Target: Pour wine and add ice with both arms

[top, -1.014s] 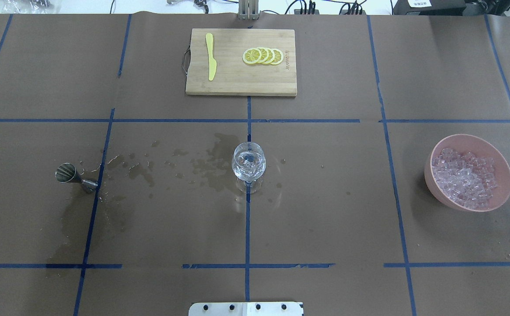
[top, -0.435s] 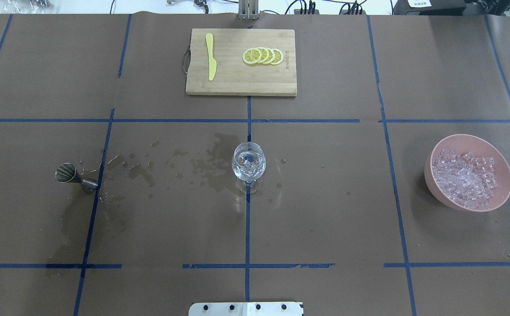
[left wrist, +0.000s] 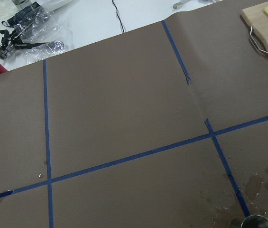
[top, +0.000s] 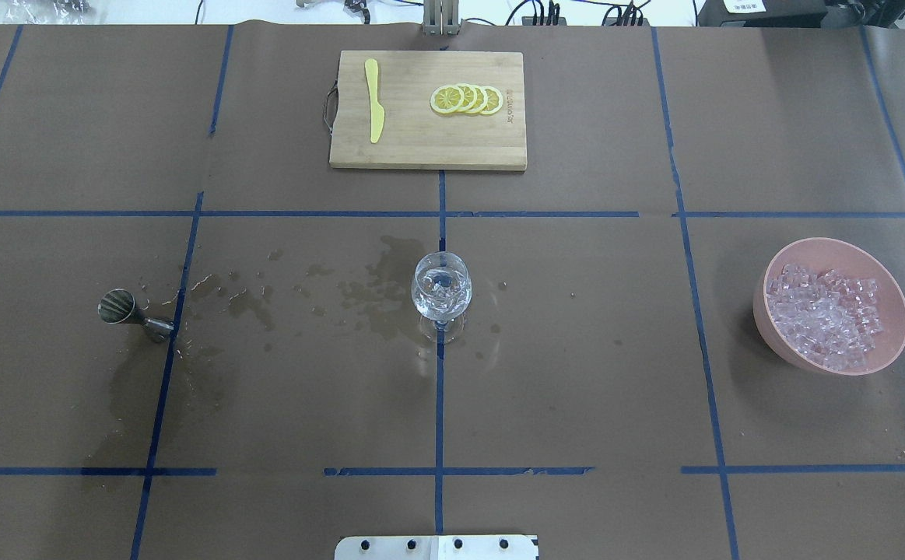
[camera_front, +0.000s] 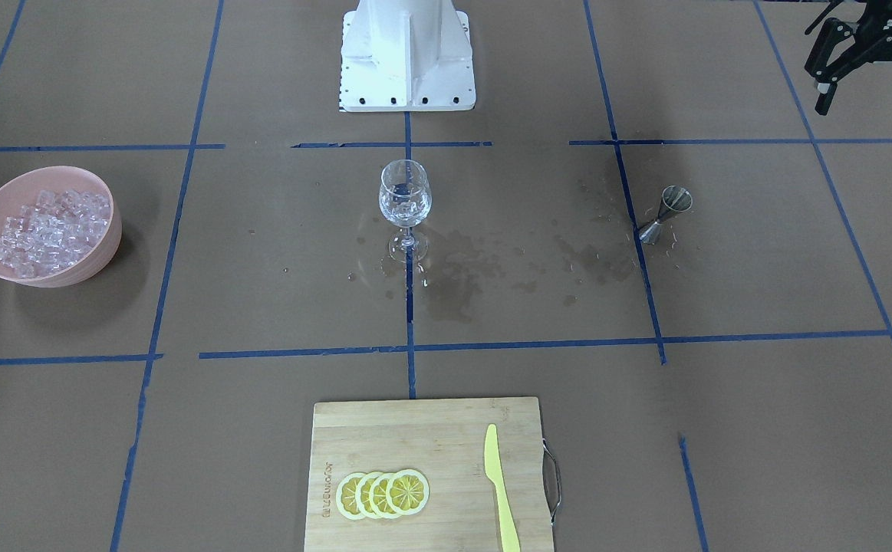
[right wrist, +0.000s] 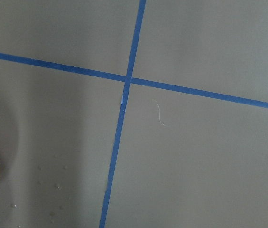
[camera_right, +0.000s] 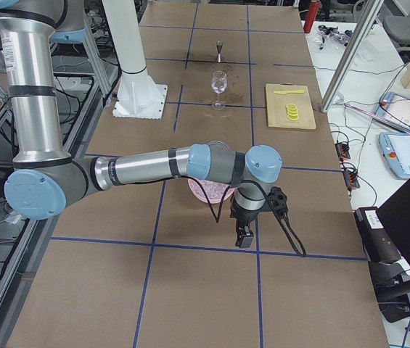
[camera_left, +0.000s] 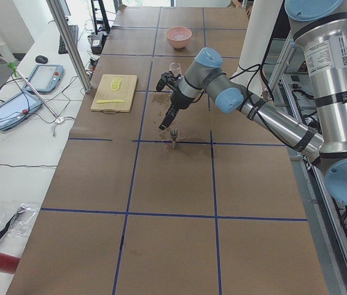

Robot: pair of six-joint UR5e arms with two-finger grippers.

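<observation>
Front-facing view: the black two-finger left gripper hangs empty, fingers spread, at 2 o'clock from the small steel jigger. The clear ice cubes lie in the round pink bowl, at 9 o'clock from the clear stemmed wine glass.

Overhead view: neither arm shows. The ice cubes lie at 3 o'clock from the wine glass.

Right-side view: the right gripper hangs just beside the bowl, at its 5 o'clock. Its fingers are spread. It is judged the nearer tool to the ice cubes.

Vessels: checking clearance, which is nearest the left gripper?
The metal jigger, at the end where the left gripper hangs; the wine glass stands mid-table, the pink bowl at the opposite end.
</observation>
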